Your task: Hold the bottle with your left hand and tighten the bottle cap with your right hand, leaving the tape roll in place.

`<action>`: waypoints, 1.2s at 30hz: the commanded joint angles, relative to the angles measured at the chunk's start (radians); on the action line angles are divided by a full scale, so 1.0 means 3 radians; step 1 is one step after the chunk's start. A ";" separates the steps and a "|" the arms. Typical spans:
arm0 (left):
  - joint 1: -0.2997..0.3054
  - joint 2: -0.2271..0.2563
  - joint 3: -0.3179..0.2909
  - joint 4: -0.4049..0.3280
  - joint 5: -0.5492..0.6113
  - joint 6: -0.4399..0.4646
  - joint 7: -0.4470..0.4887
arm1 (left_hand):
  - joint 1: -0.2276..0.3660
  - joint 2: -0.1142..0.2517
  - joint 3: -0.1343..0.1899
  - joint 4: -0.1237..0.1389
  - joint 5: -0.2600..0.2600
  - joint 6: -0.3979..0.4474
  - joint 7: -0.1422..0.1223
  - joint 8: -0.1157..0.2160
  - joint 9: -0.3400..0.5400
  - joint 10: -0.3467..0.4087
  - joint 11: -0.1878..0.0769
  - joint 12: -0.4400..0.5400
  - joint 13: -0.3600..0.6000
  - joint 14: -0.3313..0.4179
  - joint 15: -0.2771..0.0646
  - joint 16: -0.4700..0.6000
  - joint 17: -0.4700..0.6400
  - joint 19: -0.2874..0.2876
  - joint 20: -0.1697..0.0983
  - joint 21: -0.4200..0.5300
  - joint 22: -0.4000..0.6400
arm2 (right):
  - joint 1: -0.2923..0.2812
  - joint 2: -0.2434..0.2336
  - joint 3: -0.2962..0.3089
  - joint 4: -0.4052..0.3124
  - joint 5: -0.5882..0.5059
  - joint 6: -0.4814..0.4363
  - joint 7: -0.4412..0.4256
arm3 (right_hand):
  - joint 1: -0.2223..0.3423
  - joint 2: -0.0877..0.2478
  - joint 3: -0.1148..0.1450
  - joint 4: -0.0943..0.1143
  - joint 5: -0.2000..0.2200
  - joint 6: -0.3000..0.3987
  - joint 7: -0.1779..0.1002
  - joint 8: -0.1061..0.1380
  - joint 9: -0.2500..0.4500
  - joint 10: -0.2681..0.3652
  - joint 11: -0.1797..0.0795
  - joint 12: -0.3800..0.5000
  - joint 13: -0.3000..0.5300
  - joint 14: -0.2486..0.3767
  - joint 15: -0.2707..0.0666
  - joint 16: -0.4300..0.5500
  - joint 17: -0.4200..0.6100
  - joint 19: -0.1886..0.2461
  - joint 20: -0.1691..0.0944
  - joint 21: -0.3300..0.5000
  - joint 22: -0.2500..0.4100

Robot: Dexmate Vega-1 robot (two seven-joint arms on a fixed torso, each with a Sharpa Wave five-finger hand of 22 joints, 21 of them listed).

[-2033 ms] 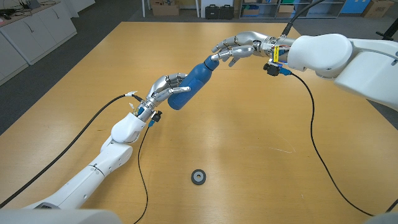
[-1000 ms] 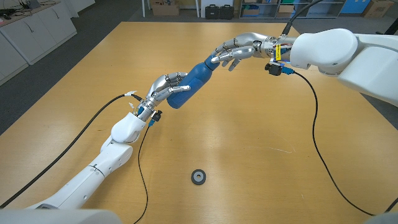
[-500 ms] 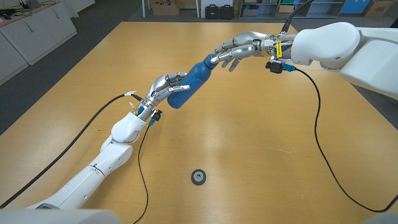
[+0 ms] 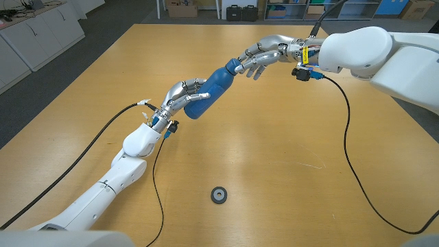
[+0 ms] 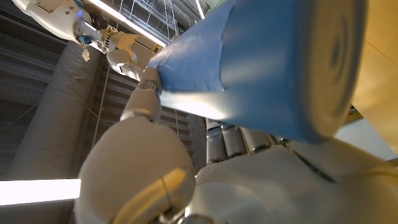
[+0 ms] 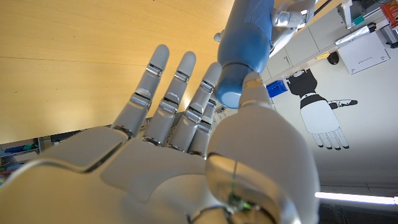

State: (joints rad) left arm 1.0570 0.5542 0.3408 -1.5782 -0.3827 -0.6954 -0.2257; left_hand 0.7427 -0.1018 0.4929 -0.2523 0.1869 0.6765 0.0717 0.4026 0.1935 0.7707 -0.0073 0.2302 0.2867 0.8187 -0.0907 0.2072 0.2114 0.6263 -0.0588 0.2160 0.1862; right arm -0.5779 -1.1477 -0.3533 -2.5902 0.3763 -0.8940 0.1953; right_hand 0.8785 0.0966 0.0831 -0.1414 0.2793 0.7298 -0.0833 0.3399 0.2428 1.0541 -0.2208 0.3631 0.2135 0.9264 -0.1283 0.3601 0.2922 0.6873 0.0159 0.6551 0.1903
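Note:
A blue bottle [image 4: 211,87] is held tilted above the table, base low and neck pointing away. My left hand [image 4: 182,96] grips its lower body, and that base fills the left wrist view as the bottle [image 5: 267,62] above my fingers [image 5: 143,174]. My right hand [image 4: 264,55] reaches in from the far right. In the right wrist view its thumb presses the blue cap [image 6: 231,88] against the fingers [image 6: 177,106] lying behind it. The small black tape roll [image 4: 219,195] lies on the wood near the front, apart from both hands.
The wooden table [image 4: 288,171] spreads wide around the arms. Black cables [image 4: 346,147] trail from both wrists across it. Cabinets [image 4: 41,31] stand on the left, and boxes [image 4: 243,10] sit beyond the far edge.
My right hand has edged slightly away along the bottle's axis and its fingers have shifted on the cap. The bottle, my left hand and the tape roll have stayed put.

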 commanded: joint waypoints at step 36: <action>0.0506 -0.0441 -0.0432 -0.0494 0.3061 0.0176 0.2723 | 0.0546 0.0564 0.0282 0.0254 0.0035 0.0670 -0.0638 0.0107 0.0028 0.0537 -0.0503 0.0029 0.0012 0.0045 -0.0493 0.0022 0.0029 0.0008 -0.0478 0.0012 0.0003 | 0.0775 0.0123 -0.0833 -0.0277 0.0091 -0.1200 -0.0147 | -0.0657 0.0114 -0.0166 0.0415 -0.0327 0.0309 -0.0021 0.0035 0.0038 -0.0181 0.0182 -0.0059 0.0246 0.0264 -0.0125 0.0207 0.0216 0.0179 -0.0137 0.0140 0.0024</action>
State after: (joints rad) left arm 1.1958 0.4213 0.2011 -1.7239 0.4752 -0.6874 0.4576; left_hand 0.7427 -0.1017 0.4929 -0.2523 0.1904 0.6764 0.0723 0.4069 0.1944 0.7707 -0.0074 0.2346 0.2853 0.8247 -0.0912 0.2073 0.2164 0.6264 -0.0587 0.2161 0.1862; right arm -0.4346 -1.0649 -0.4919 -2.6153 0.4625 -1.1752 0.1739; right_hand 0.7329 0.1451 0.0477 -0.0396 0.1840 0.9068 -0.1118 0.3832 0.2395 1.0941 -0.1834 0.3747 0.2718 1.0711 -0.1899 0.4395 0.3418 0.7917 -0.0542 0.7134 0.1933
